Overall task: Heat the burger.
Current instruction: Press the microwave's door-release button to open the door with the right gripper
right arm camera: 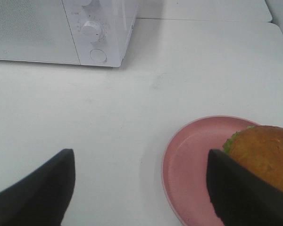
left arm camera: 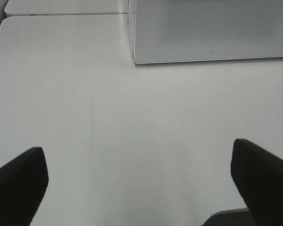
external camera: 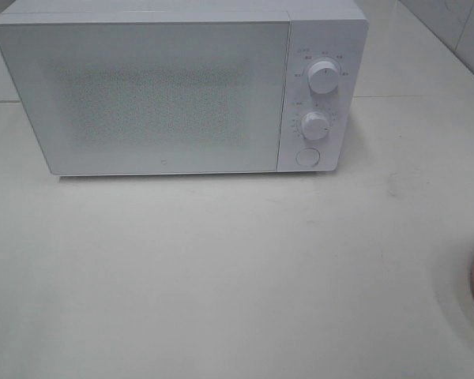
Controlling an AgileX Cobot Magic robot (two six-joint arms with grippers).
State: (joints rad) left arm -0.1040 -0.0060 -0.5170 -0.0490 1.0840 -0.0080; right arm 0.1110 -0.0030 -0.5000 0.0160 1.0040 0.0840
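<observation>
Task barely begun. Microwave [external camera: 166,95] door shut. Burger [right arm camera: 266,153] sits on pink plate [right arm camera: 193,160], well apart from microwave. My left gripper [left arm camera: 137,153] spread wide, empty. My right gripper [right arm camera: 141,157] spread near plate, seemingly touching nothing. Left: open door, load burger, heat.

Soft, even light washes my worktop [external camera: 221,276] pale; a faint shadow lies under the microwave [external camera: 158,95]; my left pincer [left arm camera: 139,165] looks dark and blurred.

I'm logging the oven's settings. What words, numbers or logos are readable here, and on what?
No text is readable.
Markings around the upper dial and lower dial: too small and blurred.
A small mark low on the microwave door: blurred.
The pink plate and the burger: no text visible.
</observation>
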